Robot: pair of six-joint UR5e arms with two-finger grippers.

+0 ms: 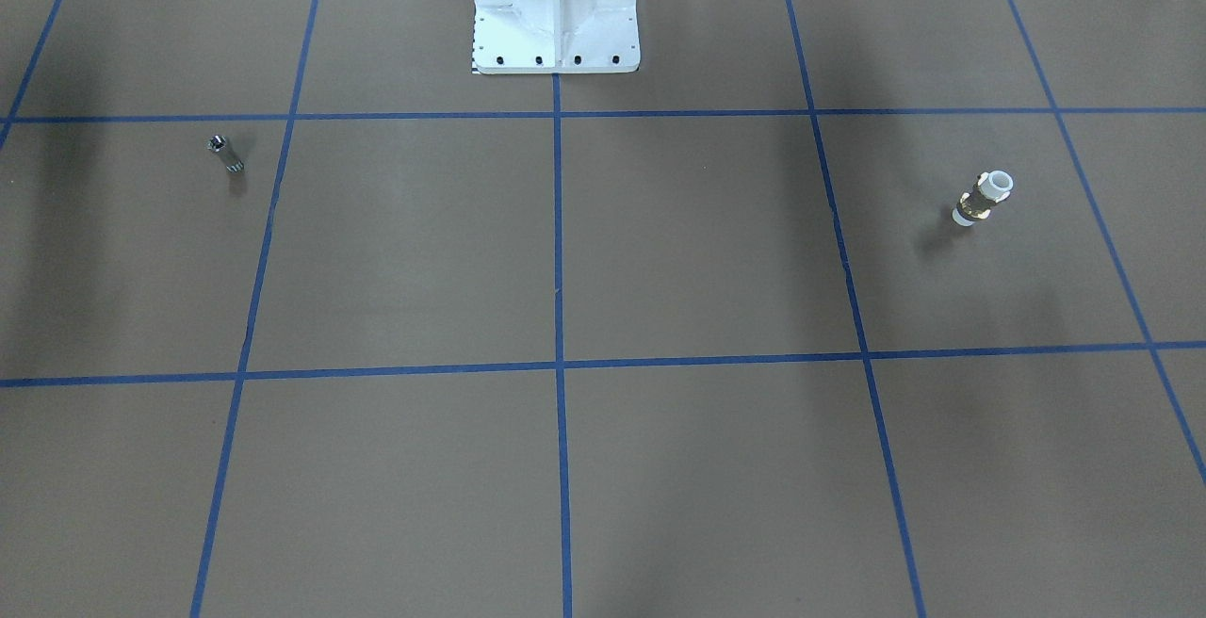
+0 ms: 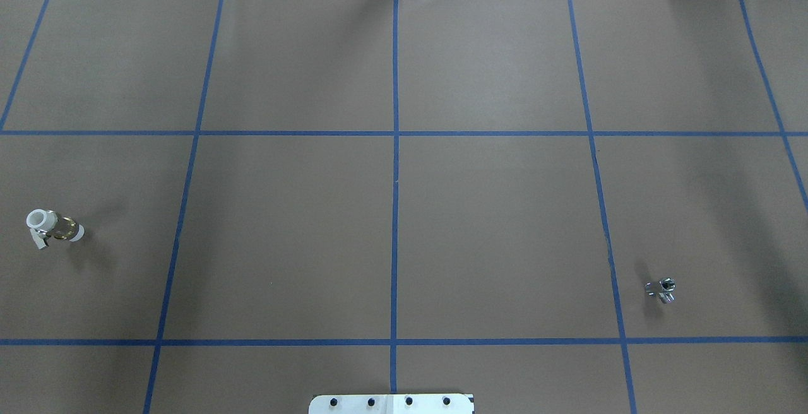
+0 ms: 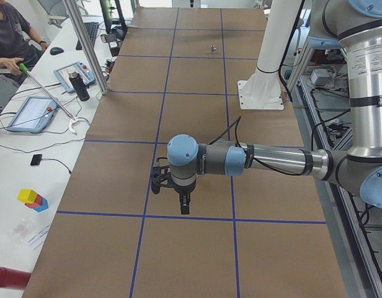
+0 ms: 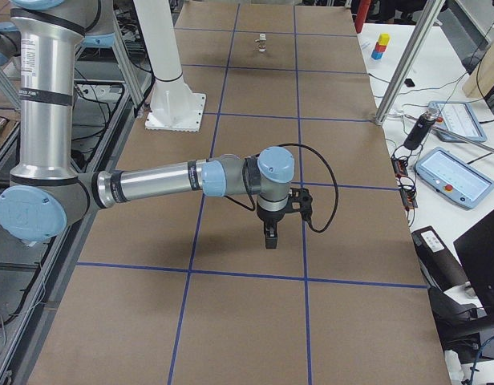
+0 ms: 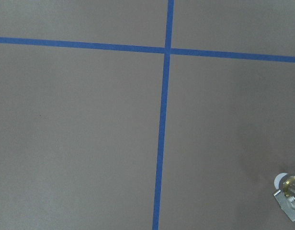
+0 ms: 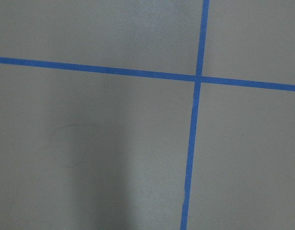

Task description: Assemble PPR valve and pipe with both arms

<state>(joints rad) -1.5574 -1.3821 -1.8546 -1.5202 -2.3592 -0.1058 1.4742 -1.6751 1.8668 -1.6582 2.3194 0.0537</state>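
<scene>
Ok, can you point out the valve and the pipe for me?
valve (image 1: 978, 200): front-facing view, on its brass middle band.
pipe (image 1: 226, 154): front-facing view, on the middle of its silvery side.

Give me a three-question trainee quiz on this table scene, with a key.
1. True or false: the valve and the pipe are already joined.
2. On which side of the robot is the pipe? A) its left B) its right C) dead centre
3. Fill in: the tape lines on the table are ____ in colour.
Key: 1 false, valve and pipe sit apart at opposite ends; 2 B; 3 blue.
</scene>
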